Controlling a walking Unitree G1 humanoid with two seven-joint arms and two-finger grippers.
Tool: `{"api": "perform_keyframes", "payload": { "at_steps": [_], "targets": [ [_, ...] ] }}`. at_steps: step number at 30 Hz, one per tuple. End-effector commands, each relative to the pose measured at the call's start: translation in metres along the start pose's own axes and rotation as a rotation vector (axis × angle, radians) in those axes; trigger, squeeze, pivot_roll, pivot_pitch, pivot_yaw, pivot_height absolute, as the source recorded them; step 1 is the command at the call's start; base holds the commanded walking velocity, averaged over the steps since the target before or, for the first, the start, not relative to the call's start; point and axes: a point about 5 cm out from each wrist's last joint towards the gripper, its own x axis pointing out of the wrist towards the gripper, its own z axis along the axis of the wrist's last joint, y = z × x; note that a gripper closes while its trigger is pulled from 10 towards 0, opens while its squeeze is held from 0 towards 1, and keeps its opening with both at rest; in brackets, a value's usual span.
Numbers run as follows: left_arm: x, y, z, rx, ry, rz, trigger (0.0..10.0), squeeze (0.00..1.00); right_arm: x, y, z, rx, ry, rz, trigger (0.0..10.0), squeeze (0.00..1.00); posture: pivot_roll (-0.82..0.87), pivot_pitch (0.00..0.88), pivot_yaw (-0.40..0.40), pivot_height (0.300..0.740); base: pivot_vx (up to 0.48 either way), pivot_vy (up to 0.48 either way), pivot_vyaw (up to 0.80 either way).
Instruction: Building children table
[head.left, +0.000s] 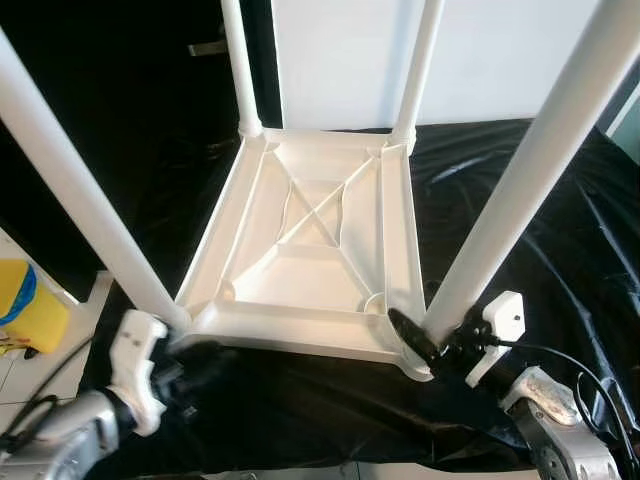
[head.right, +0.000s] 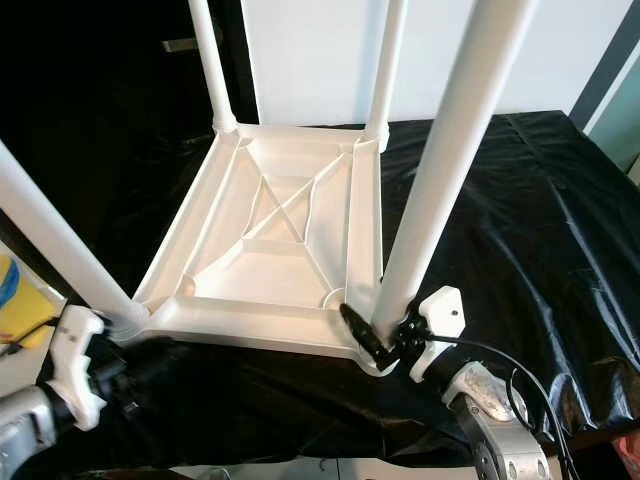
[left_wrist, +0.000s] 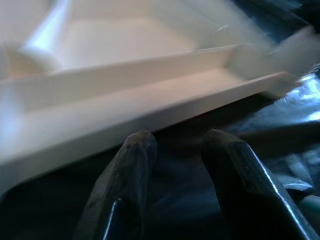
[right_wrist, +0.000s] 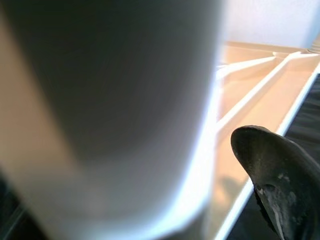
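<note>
A white children's table lies upside down on a black cloth, its ribbed underside facing up and several white legs standing upright from its corners. My right gripper is at the foot of the near right leg, shut around it; one black finger lies against the leg's inner side and the other is hidden behind it. My left gripper sits low by the near left corner, below the near left leg. Its fingers are open, point at the table's rim and hold nothing.
The black cloth covers the work surface and falls off at its near edge. A yellow object lies on the pale floor at the left. A white panel stands behind the far legs. A black cable loops over my right wrist.
</note>
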Motion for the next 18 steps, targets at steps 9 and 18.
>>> {"api": "perform_keyframes", "payload": {
  "at_steps": [9,18],
  "targets": [
    [0.073,-0.034,0.020,0.053,-0.153,-0.076,10.0,0.00,-0.001,-0.038,-0.002,-0.078,0.051,-0.104,10.0,0.00,0.02,0.033,-0.013,0.740,0.000,0.000,0.00],
    [0.113,-0.038,0.040,0.078,-0.268,-0.043,10.0,0.00,0.001,-0.058,-0.007,-0.112,0.071,-0.183,10.0,0.00,0.00,0.030,-0.028,0.740,0.000,0.000,0.00]
  ]
}}
